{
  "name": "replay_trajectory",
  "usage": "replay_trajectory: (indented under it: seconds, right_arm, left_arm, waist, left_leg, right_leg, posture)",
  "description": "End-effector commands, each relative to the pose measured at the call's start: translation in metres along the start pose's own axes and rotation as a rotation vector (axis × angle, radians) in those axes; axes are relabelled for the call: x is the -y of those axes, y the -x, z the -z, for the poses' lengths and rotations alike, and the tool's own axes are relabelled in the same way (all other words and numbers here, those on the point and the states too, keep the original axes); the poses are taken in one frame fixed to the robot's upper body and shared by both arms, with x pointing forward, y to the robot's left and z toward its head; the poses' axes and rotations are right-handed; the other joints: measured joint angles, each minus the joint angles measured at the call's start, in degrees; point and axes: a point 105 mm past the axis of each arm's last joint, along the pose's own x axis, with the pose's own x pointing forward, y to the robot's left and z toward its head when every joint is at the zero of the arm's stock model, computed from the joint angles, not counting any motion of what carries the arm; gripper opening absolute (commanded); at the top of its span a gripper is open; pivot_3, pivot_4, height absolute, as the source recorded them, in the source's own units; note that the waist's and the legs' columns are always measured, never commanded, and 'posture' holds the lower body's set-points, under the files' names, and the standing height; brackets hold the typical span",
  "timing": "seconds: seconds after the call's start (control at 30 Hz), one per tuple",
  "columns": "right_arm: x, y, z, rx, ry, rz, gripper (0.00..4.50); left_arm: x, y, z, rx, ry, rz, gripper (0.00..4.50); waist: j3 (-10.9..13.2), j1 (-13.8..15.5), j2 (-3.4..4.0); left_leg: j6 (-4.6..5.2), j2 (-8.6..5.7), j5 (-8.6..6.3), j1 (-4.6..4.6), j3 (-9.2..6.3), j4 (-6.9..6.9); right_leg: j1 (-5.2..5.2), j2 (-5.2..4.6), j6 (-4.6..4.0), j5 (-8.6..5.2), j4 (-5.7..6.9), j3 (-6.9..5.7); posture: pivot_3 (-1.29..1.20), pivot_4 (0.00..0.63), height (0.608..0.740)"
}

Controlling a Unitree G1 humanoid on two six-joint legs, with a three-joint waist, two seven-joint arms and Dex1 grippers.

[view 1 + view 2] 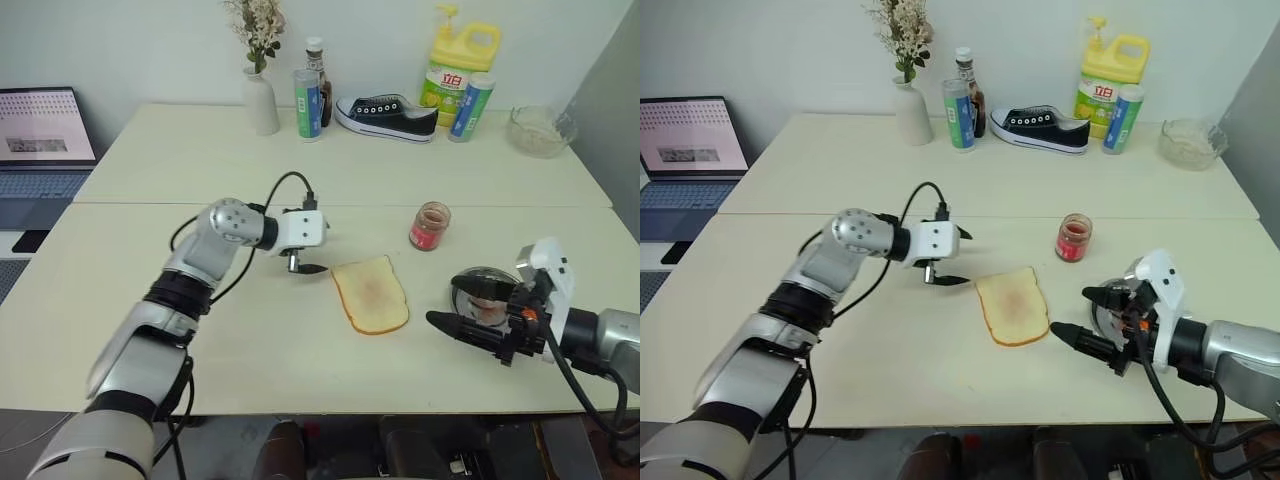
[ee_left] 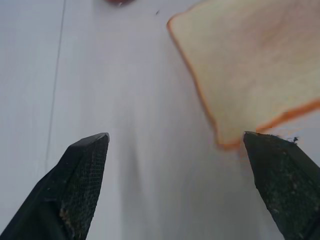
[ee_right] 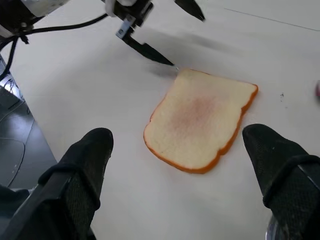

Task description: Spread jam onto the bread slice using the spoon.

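The bread slice (image 1: 372, 293) lies flat mid-table, with a golden crust and a faint pink smear on its pale centre. My left gripper (image 1: 318, 250) hovers just off its far left corner, open, with nothing between its fingers (image 2: 82, 175). The jam is in a small glass jar (image 1: 430, 226) standing behind and to the right of the bread. My right gripper (image 1: 455, 303) is open to the right of the bread, over a round steel dish (image 1: 487, 280), its fingers (image 3: 80, 175) empty. The spoon is mostly hidden from me.
Along the back of the table stand a white vase (image 1: 262, 100), bottles (image 1: 308, 103), a black shoe (image 1: 387, 115), a yellow jug (image 1: 458, 70) and a glass bowl (image 1: 541, 130). A laptop (image 1: 40, 140) sits off to the left.
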Motion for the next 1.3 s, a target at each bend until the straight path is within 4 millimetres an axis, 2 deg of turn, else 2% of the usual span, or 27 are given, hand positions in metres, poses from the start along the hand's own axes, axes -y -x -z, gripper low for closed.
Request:
replay_trajectory:
  seconds: [0.03,0.13,0.2,0.27,0.37,0.47,0.5,0.6,0.7,0.77,0.9,1.07,1.3]
  right_arm:
    - [0.019,0.018,-0.010,0.065,0.028,0.155,4.50]
    - [0.042,0.042,-0.001,0.092,-0.031,0.335,4.50]
    - [0.052,0.058,0.007,0.133,-0.099,0.420,4.50]
    - [0.063,0.080,0.021,0.217,-0.223,0.529,4.50]
    - [0.072,0.104,0.040,0.304,-0.363,0.654,4.50]
    - [0.076,0.118,0.054,0.366,-0.472,0.704,4.50]
    - [0.075,0.119,0.065,0.382,-0.535,0.708,4.50]
    - [0.077,0.117,0.086,0.417,-0.663,0.710,4.50]
    - [0.085,0.113,0.091,0.449,-0.715,0.707,4.50]
    - [0.099,0.103,0.096,0.489,-0.780,0.692,4.50]
    - [0.114,0.080,0.095,0.499,-0.818,0.631,4.50]
    - [0.125,0.062,0.092,0.507,-0.847,0.588,4.50]
    - [0.133,0.053,0.090,0.532,-0.889,0.556,4.50]
  left_arm:
    - [-0.005,0.018,-0.024,0.125,0.023,-0.051,4.48]
    - [0.011,0.025,-0.062,0.377,0.170,-0.035,4.48]
    - [0.021,0.028,-0.078,0.472,0.236,-0.015,4.48]
    - [0.035,0.029,-0.088,0.522,0.265,0.017,4.48]
    - [0.044,0.026,-0.097,0.554,0.287,0.027,4.48]
    - [0.053,0.016,-0.103,0.547,0.270,0.038,4.48]
    - [0.058,0.010,-0.107,0.550,0.258,0.051,4.48]
    - [0.067,-0.002,-0.113,0.542,0.219,0.069,4.48]
    - [0.068,-0.007,-0.116,0.545,0.218,0.067,4.48]
    - [0.064,-0.010,-0.123,0.567,0.226,0.057,4.48]
    - [0.060,-0.011,-0.127,0.577,0.221,0.047,4.48]
    - [0.059,-0.009,-0.129,0.576,0.227,0.033,4.48]
    - [0.063,-0.005,-0.126,0.551,0.243,0.013,4.48]
  waist:
    - [0.00,0.19,0.00]
    - [0.00,0.61,0.00]
    - [-0.01,1.05,-0.01]
    - [-0.01,1.12,0.00]
    - [-0.05,1.15,0.07]
    - [-0.08,1.06,0.12]
    - [-0.09,0.95,0.13]
    - [-0.11,0.85,0.17]
    - [-0.13,0.15,0.21]
    - [-0.14,-0.23,0.23]
    - [-0.22,-0.34,0.36]
    - [-0.36,-0.11,0.60]
    - [-0.36,-0.13,0.60]
  left_leg:
    - [0.00,0.00,0.00,-0.01,0.01,0.01]
    - [-0.02,0.00,0.01,-0.03,-0.01,0.04]
    - [-0.03,0.00,0.00,-0.03,-0.07,0.06]
    - [-0.03,-0.01,0.00,-0.02,-0.08,0.06]
    - [-0.03,0.04,0.00,0.07,-0.15,-0.02]
    - [-0.02,0.01,0.00,0.16,0.00,-0.01]
    - [-0.02,0.01,0.00,0.23,0.07,-0.01]
    - [-0.02,0.01,0.00,0.31,0.16,0.00]
    - [-0.01,0.02,0.00,0.32,0.22,-0.01]
    - [-0.01,0.02,0.00,0.27,0.23,-0.02]
    - [0.00,0.01,0.00,0.30,0.26,0.00]
    - [0.00,0.02,0.00,0.27,0.15,-0.09]
    - [0.00,0.00,0.00,0.26,0.17,-0.07]
  right_leg:
    - [0.01,-0.02,0.00,0.00,-0.01,0.00]
    - [0.02,-0.07,0.02,-0.01,0.00,-0.02]
    - [0.08,-0.11,0.08,-0.05,0.02,-0.02]
    - [0.05,-0.10,0.08,-0.05,0.04,0.00]
    - [0.10,-0.04,0.09,-0.12,0.06,0.04]
    - [0.10,-0.02,0.24,-0.20,0.09,0.06]
    - [0.15,-0.01,0.23,-0.19,0.08,0.10]
    - [0.29,-0.01,0.23,-0.19,0.06,0.20]
    - [0.25,0.01,0.21,-0.18,0.06,0.26]
    - [0.25,0.02,0.21,-0.18,0.07,0.27]
    - [0.24,0.05,0.20,-0.16,0.06,0.30]
    - [0.14,0.06,0.17,-0.18,0.06,0.23]
    - [0.14,0.04,0.16,-0.17,0.05,0.23]
  posture:
    - [0.00,0.150,0.740]
    - [0.00,0.150,0.740]
    - [0.00,0.150,0.740]
    - [0.00,0.150,0.740]
    - [0.00,0.150,0.740]
    - [0.00,0.150,0.740]
    - [0.00,0.150,0.740]
    - [0.00,0.150,0.740]
    - [0.00,0.150,0.740]
    - [0.00,0.150,0.740]
    - [0.00,0.150,0.740]
    - [0.00,0.150,0.740]
    - [0.00,0.150,0.740]
